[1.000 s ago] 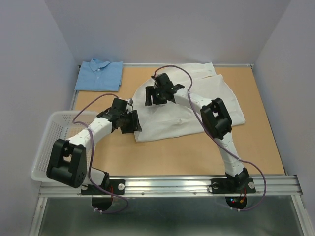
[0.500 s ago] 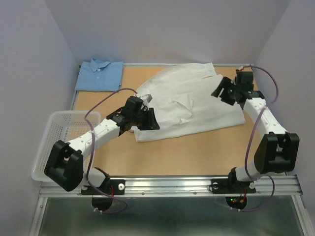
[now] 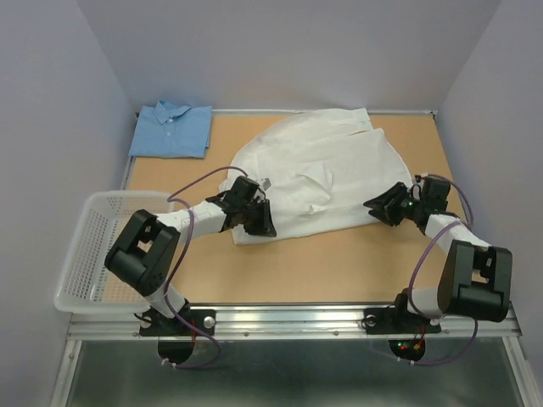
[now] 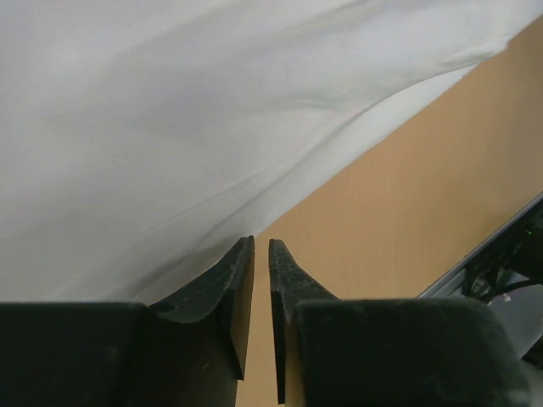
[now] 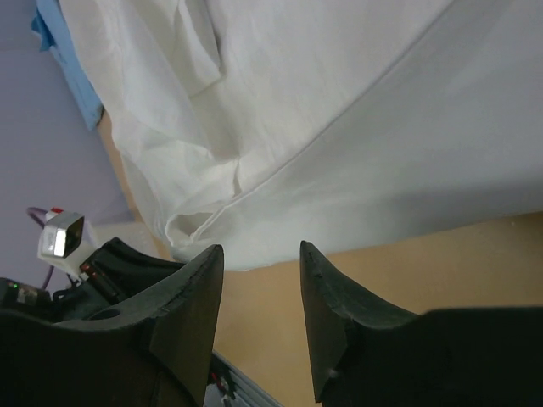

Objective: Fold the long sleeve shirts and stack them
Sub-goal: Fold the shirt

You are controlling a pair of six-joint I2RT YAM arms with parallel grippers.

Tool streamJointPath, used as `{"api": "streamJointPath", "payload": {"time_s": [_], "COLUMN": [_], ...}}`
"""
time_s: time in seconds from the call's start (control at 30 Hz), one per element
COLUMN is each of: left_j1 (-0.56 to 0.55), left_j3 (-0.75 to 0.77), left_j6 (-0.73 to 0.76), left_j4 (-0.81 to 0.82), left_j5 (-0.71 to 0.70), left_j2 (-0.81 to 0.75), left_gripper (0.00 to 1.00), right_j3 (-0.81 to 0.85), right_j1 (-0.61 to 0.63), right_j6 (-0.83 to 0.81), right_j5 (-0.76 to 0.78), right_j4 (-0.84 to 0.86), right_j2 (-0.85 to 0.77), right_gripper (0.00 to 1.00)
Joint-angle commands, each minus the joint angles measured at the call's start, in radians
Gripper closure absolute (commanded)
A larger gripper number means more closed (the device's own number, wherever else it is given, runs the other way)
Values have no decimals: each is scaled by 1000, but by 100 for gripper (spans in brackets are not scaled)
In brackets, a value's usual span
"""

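Note:
A plain white long sleeve shirt (image 3: 327, 174) lies spread out in the middle of the table. A light blue one (image 3: 174, 129) lies folded at the back left corner. My left gripper (image 3: 260, 219) is low at the white shirt's near-left corner. In the left wrist view its jaws (image 4: 261, 242) stand a narrow slit apart at the hem (image 4: 212, 110), with only bare table in the gap. My right gripper (image 3: 382, 209) sits at the shirt's near-right edge. Its jaws (image 5: 259, 248) are open just short of the hem (image 5: 356, 119), with nothing between them.
A white mesh basket (image 3: 72, 298) overhangs the table's (image 3: 339, 263) near-left edge beside the left arm. Lilac walls close in the back and both sides. A metal rail (image 3: 297, 320) runs along the front. The blue shirt (image 5: 72, 68) shows top left in the right wrist view.
The right arm swung off the shirt's left part, out to the far right, then down to its near-right edge. The left gripper slid right to the near-left corner. Both jaws narrowed.

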Motion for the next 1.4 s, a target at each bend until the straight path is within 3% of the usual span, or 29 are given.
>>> {"api": "streamJointPath", "payload": {"time_s": [0.0,0.17,0.37,0.63,0.9,1.13,1.27,1.33,1.37], "left_j1": [15,36,67,105,188,231,249,251,249], "left_j3": [-43,-67,-115,-130,-170,-182,-186,-181,-152], "left_j6": [-5,-5,-25,-19,7,20,33,50,67], "left_j4": [54,52,75,75,64,37,3,-18,-70], "left_j5": [-39,-41,-38,-22,16,37,34,25,13], "left_j2": [17,52,69,74,65,68,31,11,-32], "left_gripper": [76,76,77,77,77,77,77,76,72], "right_j3": [-120,-231,-238,-274,-326,-340,-320,-249,-85], "right_j1": [1,12,92,81,-225,-433,-494,-493,-367], "right_j6": [113,209,195,196,192,264,268,214,33], "right_j5": [-123,-174,-151,-89,-120,12,49,75,199], "right_j4": [295,573,645,763,832,861,852,764,383], "right_j2": [-32,44,87,282,336,318,240,166,82], "right_gripper": [53,56,56,56,58,57,57,57,54]}}
